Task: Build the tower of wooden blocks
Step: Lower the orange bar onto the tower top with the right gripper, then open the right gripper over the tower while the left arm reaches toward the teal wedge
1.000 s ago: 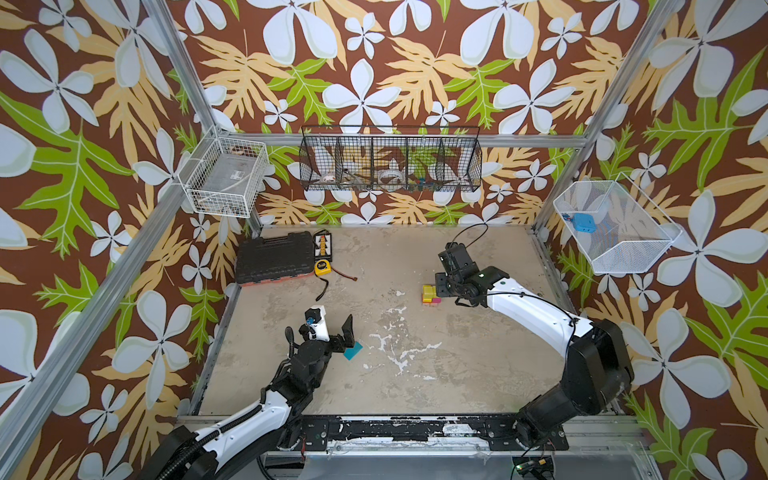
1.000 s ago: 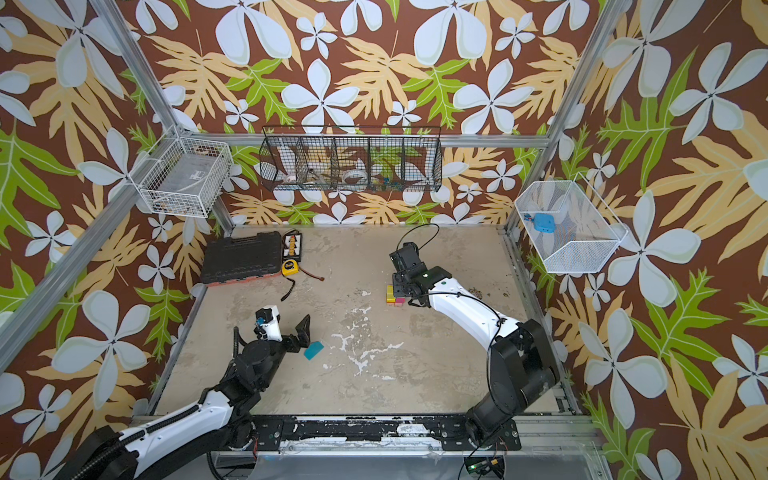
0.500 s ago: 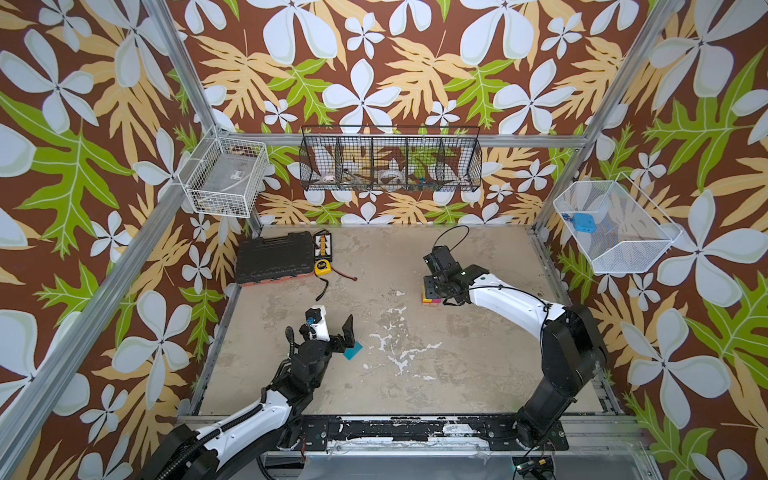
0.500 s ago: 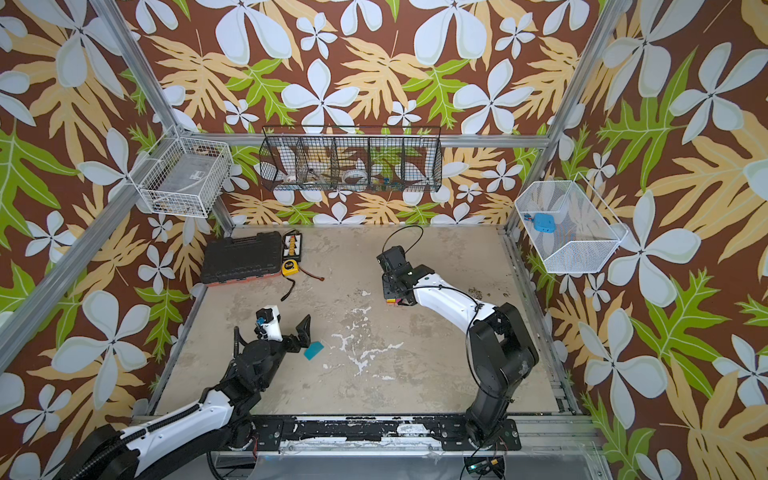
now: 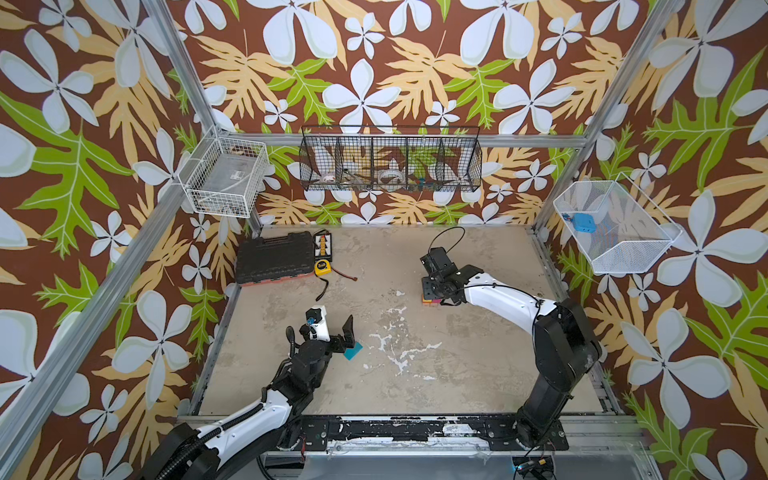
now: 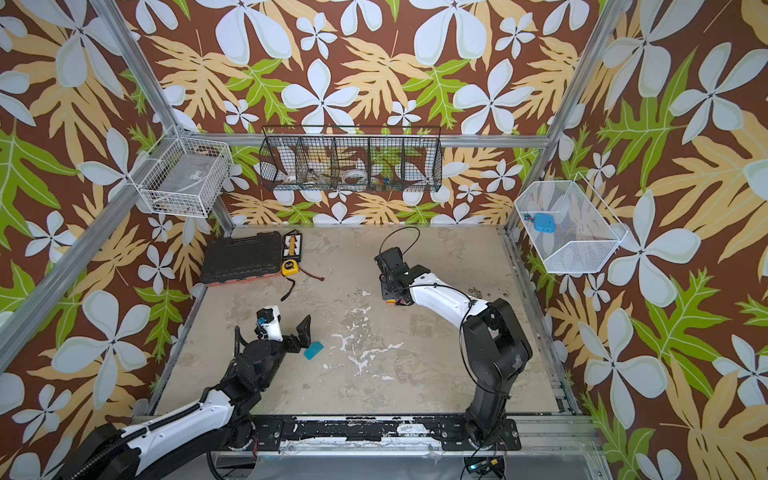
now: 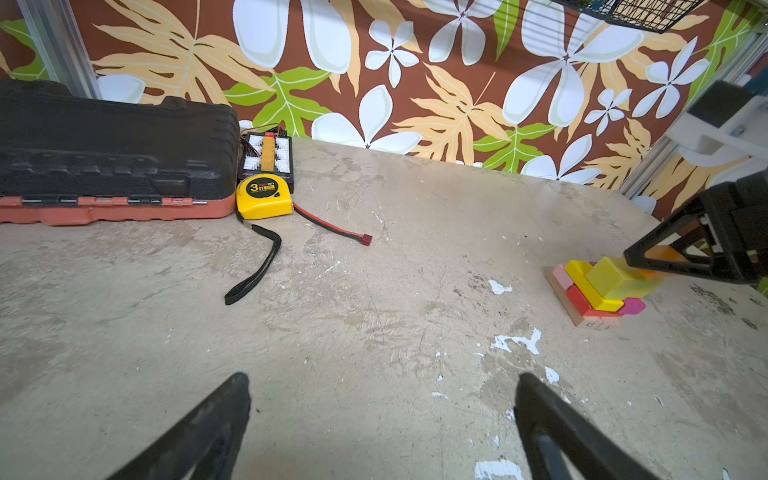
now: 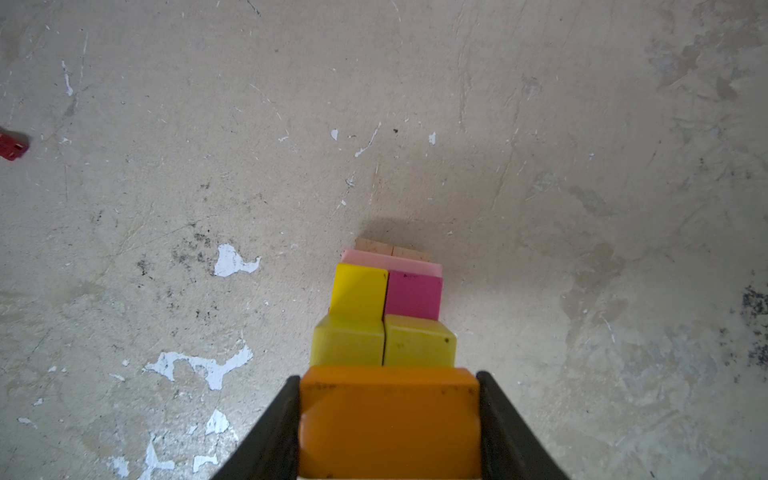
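The tower (image 5: pixel 430 300) (image 6: pixel 390 302) stands right of the table's middle: tan planks (image 8: pixel 390 247) lowest, then pink, red (image 7: pixel 582 303), yellow (image 8: pixel 359 291) and magenta (image 8: pixel 413 295) bricks, with two yellow-green cubes (image 8: pixel 349 343) highest. My right gripper (image 8: pixel 388 378) (image 5: pixel 432 286) is shut on an orange block (image 8: pixel 388 419) directly over the cubes; I cannot tell whether it touches them. A teal roof-shaped piece (image 5: pixel 353 351) (image 6: pixel 313 350) lies flat at front left. My left gripper (image 5: pixel 332 328) (image 7: pixel 382 382) hovers just left of it, open and empty.
A black tool case (image 5: pixel 274 257), a yellow tape measure (image 5: pixel 322 266) with its strap, a connector board (image 7: pixel 268 156) and a red-black wire (image 7: pixel 332 226) sit at the back left. Wire baskets (image 5: pixel 390 160) hang on the walls.
My right gripper has swung left with the orange block, from beside the tower to over it. The left arm and the teal piece have not moved.
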`<state>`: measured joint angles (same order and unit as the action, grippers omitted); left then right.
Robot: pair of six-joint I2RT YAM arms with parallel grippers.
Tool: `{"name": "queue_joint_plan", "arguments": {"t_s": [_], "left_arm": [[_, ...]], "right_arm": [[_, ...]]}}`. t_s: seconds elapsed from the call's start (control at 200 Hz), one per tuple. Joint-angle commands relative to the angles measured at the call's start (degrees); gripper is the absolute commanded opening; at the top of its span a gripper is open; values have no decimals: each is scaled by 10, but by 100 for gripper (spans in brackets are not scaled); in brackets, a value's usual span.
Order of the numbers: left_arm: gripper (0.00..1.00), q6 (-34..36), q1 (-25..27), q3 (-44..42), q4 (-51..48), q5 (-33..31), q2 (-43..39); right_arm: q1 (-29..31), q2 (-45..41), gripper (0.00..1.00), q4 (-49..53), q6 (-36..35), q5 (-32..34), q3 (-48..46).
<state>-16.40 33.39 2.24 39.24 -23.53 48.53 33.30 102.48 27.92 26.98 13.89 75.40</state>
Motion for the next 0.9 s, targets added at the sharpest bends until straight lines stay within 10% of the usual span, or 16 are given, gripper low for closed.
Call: {"name": "queue_joint_plan", "arguments": {"t_s": [0.0, 0.896], "left_arm": [[100, -1, 0, 5, 13, -4, 1], [100, -1, 0, 7, 13, -4, 4]], "right_arm": [[1, 6, 53, -3, 9, 12, 5], [1, 31, 68, 2, 15, 18, 22]]}}
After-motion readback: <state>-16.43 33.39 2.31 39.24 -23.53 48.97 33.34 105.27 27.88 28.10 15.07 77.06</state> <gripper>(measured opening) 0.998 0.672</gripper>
